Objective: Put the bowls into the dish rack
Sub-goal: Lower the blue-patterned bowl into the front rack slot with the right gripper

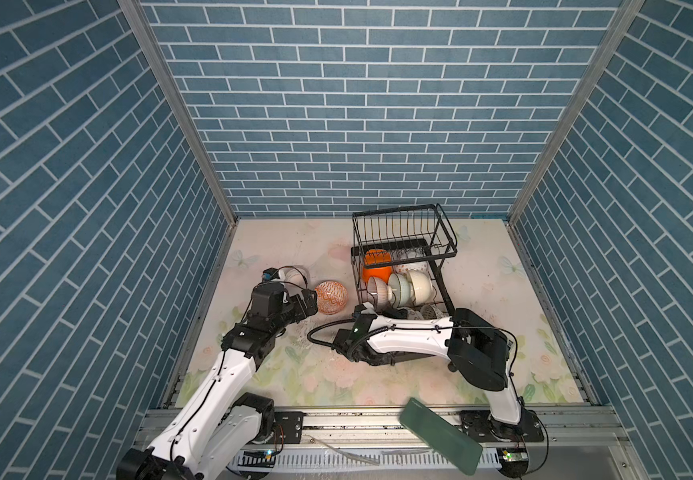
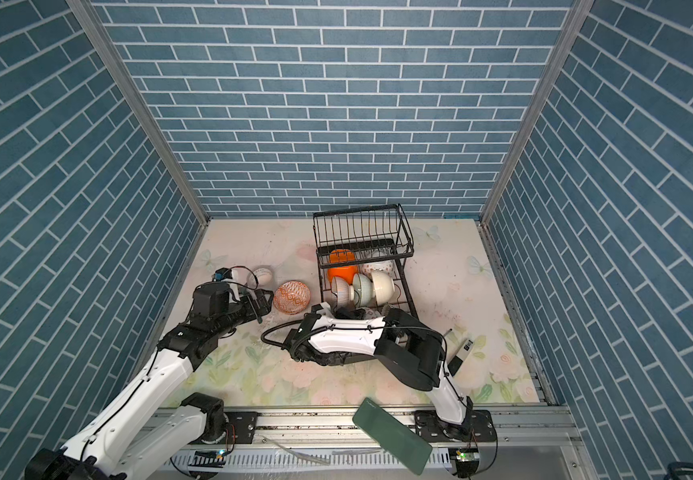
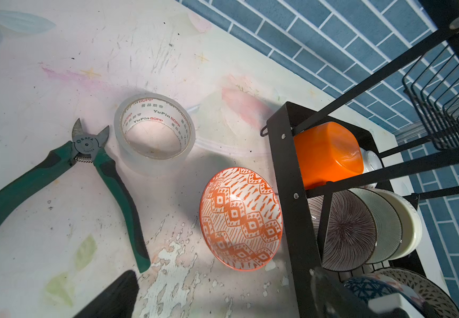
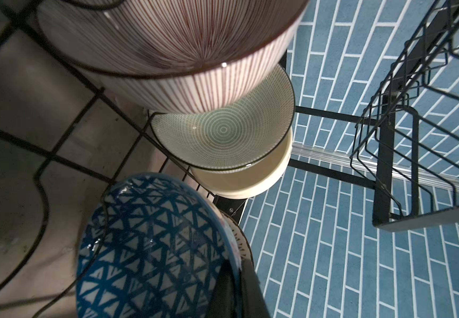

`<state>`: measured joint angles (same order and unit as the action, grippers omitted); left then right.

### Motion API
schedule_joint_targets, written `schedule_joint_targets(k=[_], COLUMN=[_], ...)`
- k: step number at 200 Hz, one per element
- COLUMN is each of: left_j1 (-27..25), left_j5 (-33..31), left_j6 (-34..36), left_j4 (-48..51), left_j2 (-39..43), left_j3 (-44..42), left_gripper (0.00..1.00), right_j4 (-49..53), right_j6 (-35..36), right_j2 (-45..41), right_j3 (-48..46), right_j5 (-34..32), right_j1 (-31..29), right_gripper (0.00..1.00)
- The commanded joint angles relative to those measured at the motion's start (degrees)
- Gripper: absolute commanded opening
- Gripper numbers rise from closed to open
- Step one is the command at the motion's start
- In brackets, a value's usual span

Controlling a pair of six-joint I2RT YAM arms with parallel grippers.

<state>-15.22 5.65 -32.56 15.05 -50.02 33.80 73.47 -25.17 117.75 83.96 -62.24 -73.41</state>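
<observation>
The dish rack (image 1: 446, 227), black wire with a raised upper basket and a tray base, stands right of centre on the floral worktop (image 1: 503, 282) in both top views. Its lower tier holds an orange rounded-square bowl (image 1: 376, 266) lying on its side at the far end, with a white bowl (image 1: 413, 266) to its right. Nearer the camera, three bowls stand on edge in a row, touching one another: a striped bowl (image 1: 376, 289) with fine dark lines, a pale green bowl (image 1: 399, 286) and a cream bowl (image 1: 419, 284). At the rack's near end are a blue-patterned bowl (image 4: 154, 247) and, just beside it, a black-and-white patterned bowl (image 1: 430, 311). One orange-patterned bowl (image 1: 331, 296) is still outside, upright on the worktop just left of the rack. The right tool (image 4: 236, 280) is closed. The right wrist view shows its dark fingers pinched on the rim of the blue-patterned bowl inside the lower tier. The left tool (image 1: 310, 302) is spread fully wide and holds nothing. It is well above the worktop, just left of the orange-patterned bowl, and does not touch the bowl. Beyond it on the worktop lie a roll of clear tape (image 3: 154, 129) and green-handled cutters (image 3: 90, 154), just beside each other.
</observation>
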Motion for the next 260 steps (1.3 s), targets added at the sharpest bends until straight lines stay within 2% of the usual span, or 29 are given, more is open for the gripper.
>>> schedule_joint_targets(k=[1,113,191,260], left_j1=[0.5,0.5,0.6,0.6], left_j5=[0.3,-0.1,-0.1,-0.1], left_j6=[0.1,0.1,0.0,0.1], left_j4=[-0.6,0.3,0.3,0.4], left_j2=[1.0,3.1,3.7,3.8], left_j3=[-1.1,-2.3,-2.9,-2.9], left_gripper=[1.00,1.00,1.00,1.00], right_j4=[-3.7,-3.1,-2.0,-1.5], right_j6=[-4.8,-9.1,-10.5,-11.4], right_j2=[1.8,0.0,-0.4,-1.9], right_j3=[-0.8,-1.2,-1.2,-2.2], right_j5=[20.0,23.3,23.3,22.6], right_j1=[-1.7,-1.8,-1.6,-1.5], right_gripper=[0.09,0.19,0.38,0.47])
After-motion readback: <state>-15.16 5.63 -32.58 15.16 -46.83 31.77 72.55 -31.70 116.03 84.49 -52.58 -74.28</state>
